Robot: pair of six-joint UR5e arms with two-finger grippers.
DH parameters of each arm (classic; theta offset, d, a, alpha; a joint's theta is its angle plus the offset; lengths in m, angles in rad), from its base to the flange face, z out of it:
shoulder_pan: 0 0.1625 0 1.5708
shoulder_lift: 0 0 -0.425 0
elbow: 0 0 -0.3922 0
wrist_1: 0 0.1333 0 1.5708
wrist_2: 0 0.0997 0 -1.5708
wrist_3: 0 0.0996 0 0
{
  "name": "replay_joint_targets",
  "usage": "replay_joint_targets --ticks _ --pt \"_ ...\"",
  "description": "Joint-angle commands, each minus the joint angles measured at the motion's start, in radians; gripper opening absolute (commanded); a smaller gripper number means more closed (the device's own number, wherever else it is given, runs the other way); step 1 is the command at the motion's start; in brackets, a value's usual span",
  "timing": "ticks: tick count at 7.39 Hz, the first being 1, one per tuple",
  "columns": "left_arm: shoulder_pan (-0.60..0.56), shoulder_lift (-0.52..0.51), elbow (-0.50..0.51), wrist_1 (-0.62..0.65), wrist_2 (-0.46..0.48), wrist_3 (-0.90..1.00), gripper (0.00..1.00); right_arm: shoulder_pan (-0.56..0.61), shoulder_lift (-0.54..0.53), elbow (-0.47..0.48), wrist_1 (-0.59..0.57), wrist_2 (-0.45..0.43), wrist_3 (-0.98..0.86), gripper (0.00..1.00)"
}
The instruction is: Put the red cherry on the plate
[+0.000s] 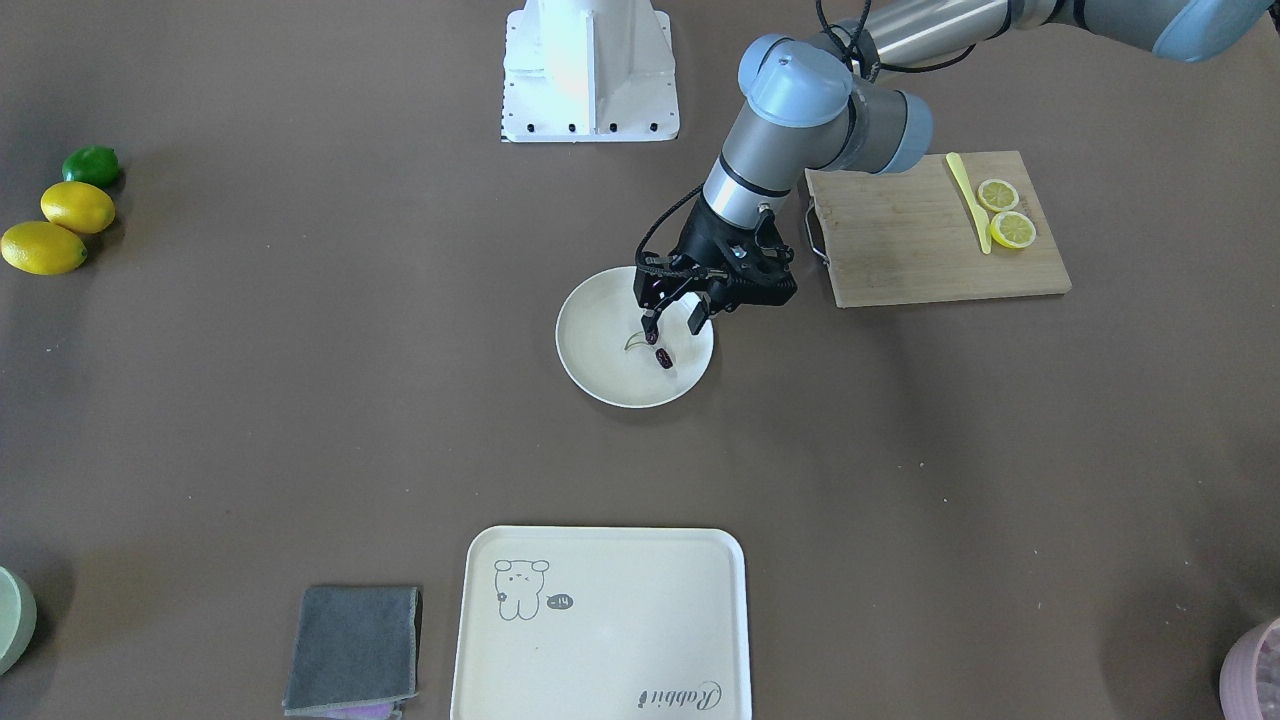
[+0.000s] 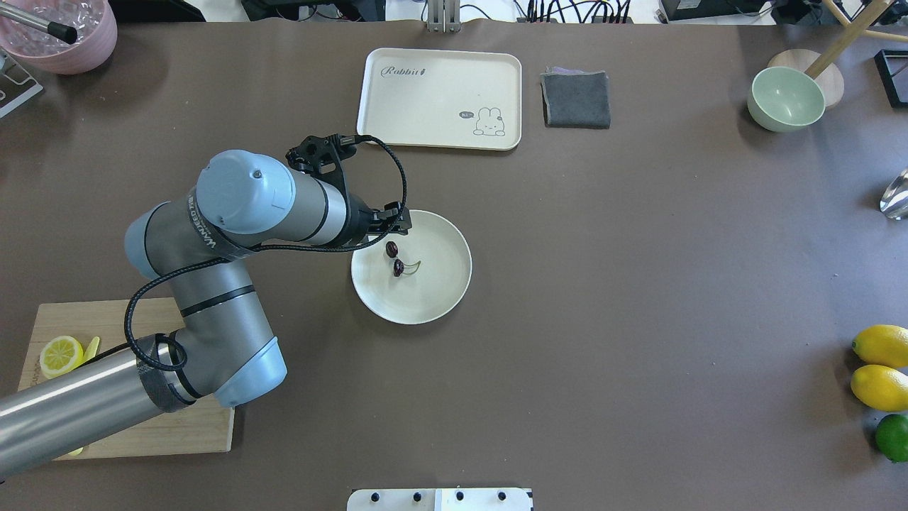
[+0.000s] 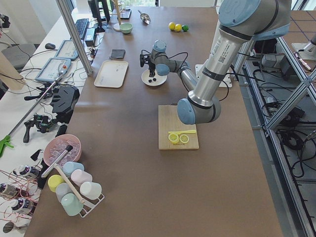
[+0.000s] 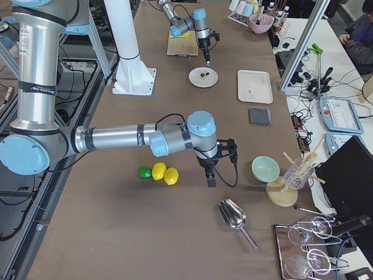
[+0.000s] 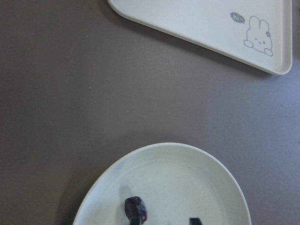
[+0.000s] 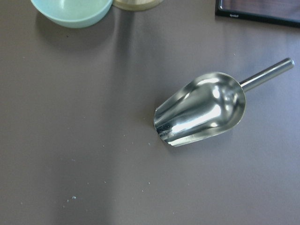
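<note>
The red cherry, a pair of tiny dark cherries on a thin green stem, lies inside the round cream plate at the table's middle. In the overhead view the red cherry rests left of centre on the plate. My left gripper hovers just above it, open, with nothing between its fingers. The left wrist view shows one cherry on the plate beside a fingertip. My right gripper shows only in the exterior right view, far from the plate, so I cannot tell whether it is open or closed.
A wooden cutting board with lemon slices and a yellow knife sits beside my left arm. The rabbit tray, grey cloth, green bowl, whole lemons and a metal scoop lie around the table.
</note>
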Motion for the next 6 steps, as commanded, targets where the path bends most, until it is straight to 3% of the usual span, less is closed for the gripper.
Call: replay_joint_targets --ticks 1,2,4,5,6 --pt "-0.023 0.015 -0.020 0.007 -0.004 0.010 0.98 0.022 -0.003 -0.011 -0.097 0.091 -0.010 1.00" --pt "-0.058 0.042 -0.066 0.062 -0.032 0.064 0.98 0.030 -0.014 -0.018 -0.108 0.080 -0.015 1.00" --pt "-0.166 0.099 -0.272 0.456 -0.084 0.282 0.98 0.022 -0.020 -0.020 -0.113 0.057 -0.042 1.00" --pt "-0.268 0.111 -0.328 0.647 -0.128 0.501 0.98 0.003 -0.011 -0.018 -0.167 0.019 -0.117 1.00" --pt "-0.377 0.185 -0.333 0.697 -0.209 0.691 0.98 0.004 -0.004 -0.017 -0.201 -0.004 -0.200 1.00"
